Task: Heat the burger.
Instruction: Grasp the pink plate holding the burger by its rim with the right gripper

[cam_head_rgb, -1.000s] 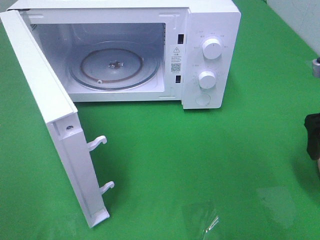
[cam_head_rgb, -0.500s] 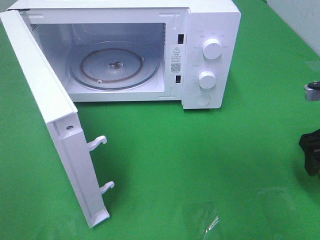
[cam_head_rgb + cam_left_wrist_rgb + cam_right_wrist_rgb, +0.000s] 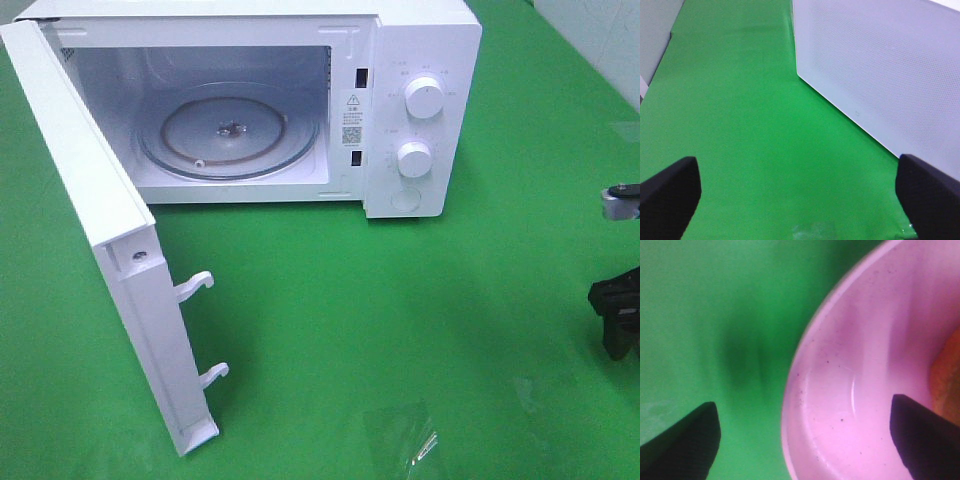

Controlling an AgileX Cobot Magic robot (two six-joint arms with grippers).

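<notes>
Only a golden-brown sliver of the burger (image 3: 948, 375) shows, at the edge of the right wrist view, resting on a pink plate (image 3: 865, 365). My right gripper (image 3: 805, 440) hangs open over the plate's rim, one finger above the green cloth and the other above the plate. In the high view that gripper (image 3: 618, 320) is at the far right edge, where plate and burger are out of frame. The white microwave (image 3: 420, 60) stands at the back with its door (image 3: 90, 200) swung wide and its glass turntable (image 3: 230, 135) bare. My left gripper (image 3: 800, 200) is open, empty, near the door's outer face (image 3: 880, 75).
A green cloth (image 3: 400, 300) covers the table. The open door juts toward the front left with two white latch hooks (image 3: 195, 287) on its edge. A shiny clear patch (image 3: 415, 445) lies on the cloth at the front. Two knobs (image 3: 424, 98) sit on the microwave panel.
My right gripper has come further into the high view at the right edge and moved down toward the front. The microwave, its door and the left arm have not moved.
</notes>
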